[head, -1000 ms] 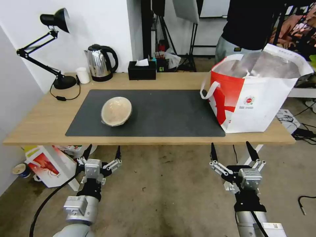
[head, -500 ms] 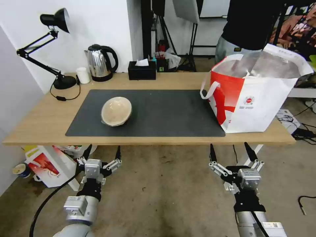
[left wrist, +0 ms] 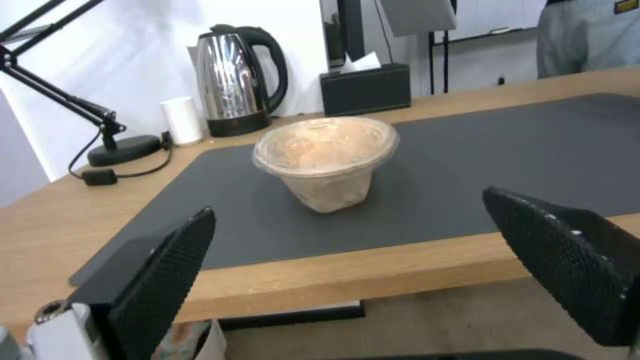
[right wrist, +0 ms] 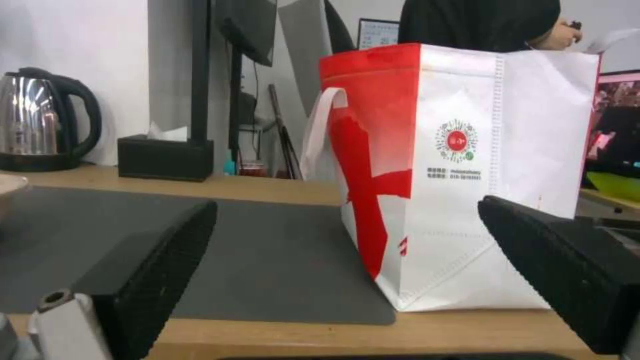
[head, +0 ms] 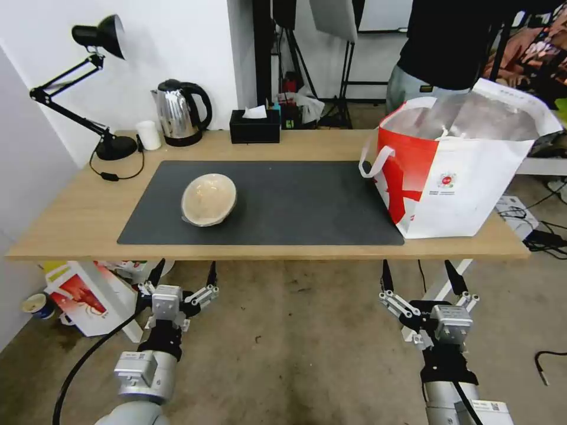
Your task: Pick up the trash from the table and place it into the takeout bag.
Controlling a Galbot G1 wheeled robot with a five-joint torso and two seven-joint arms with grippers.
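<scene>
the beige bowl (head: 208, 199) sits upright on the dark grey mat (head: 295, 200), toward the mat's left end and closer to the near edge of the surface (head: 77, 218) than to the far one. from the left wrist view it (left wrist: 325, 159) has a clear lid over it and stands alone on the mat (left wrist: 500, 155), nothing touching it.

the takeout bag (head: 458, 162) stands at the right end of the surface, its near left corner over the mat's right edge. its mouth is open with the silver lining showing, and the white strap handle (head: 373, 160) hangs on the side facing the mat. in the right wrist view the bag (right wrist: 467, 175) shows its red panel and small red logo.

along the far edge, from the left corner inward, stand a black desk lamp (head: 94, 88), a small white cup (head: 149, 135), a steel kettle (head: 180, 112) and a black tissue box (head: 255, 127).

both arms are held in front of the near edge, above the level of the surface. the left end effector (head: 184, 274) is in front of the bowl's side, fingers spread wide and holding nothing. the right end effector (head: 420, 277) is in front of the bag's side, also spread wide and empty.
</scene>
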